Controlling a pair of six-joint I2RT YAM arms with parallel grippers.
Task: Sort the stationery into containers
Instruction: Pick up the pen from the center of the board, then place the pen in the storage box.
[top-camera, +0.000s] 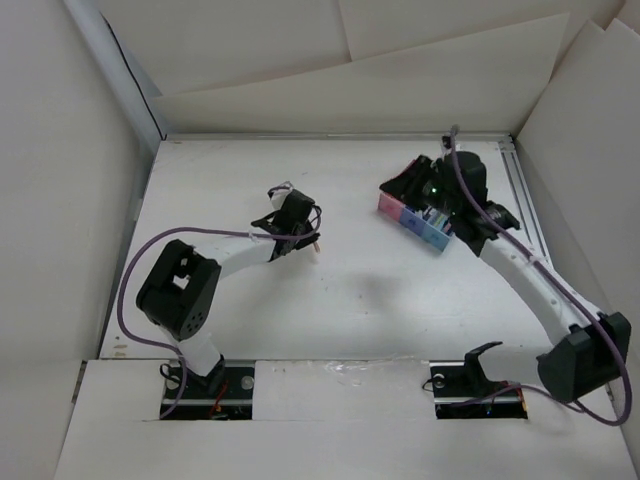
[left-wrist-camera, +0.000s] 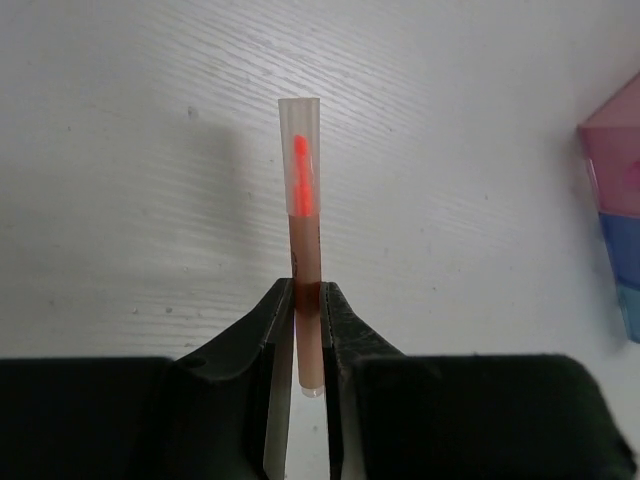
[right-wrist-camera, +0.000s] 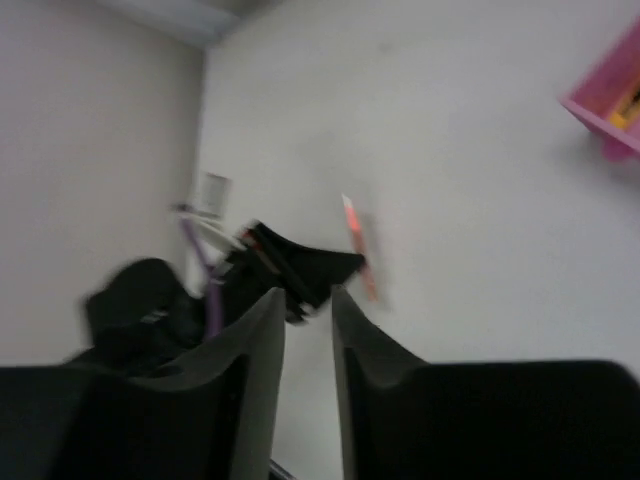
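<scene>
My left gripper (top-camera: 303, 232) is shut on an orange pen with a clear cap (top-camera: 316, 244), held just above the white table left of centre. In the left wrist view the pen (left-wrist-camera: 303, 230) stands between the pads (left-wrist-camera: 280, 320), its cap pointing away. The containers (top-camera: 400, 212), a joined row of pink, blue and light blue boxes, sit at the back right; their corner shows at the right edge of the left wrist view (left-wrist-camera: 618, 190). My right gripper (top-camera: 408, 183) hovers over the containers, open and empty (right-wrist-camera: 308, 295). Its blurred view shows the pen (right-wrist-camera: 358, 248) and the pink box (right-wrist-camera: 608, 100).
White cardboard walls (top-camera: 60, 200) close in the table on the left, back and right. A metal rail (top-camera: 522, 190) runs along the right side behind the containers. The left arm's purple cable (top-camera: 135, 270) loops out to the left.
</scene>
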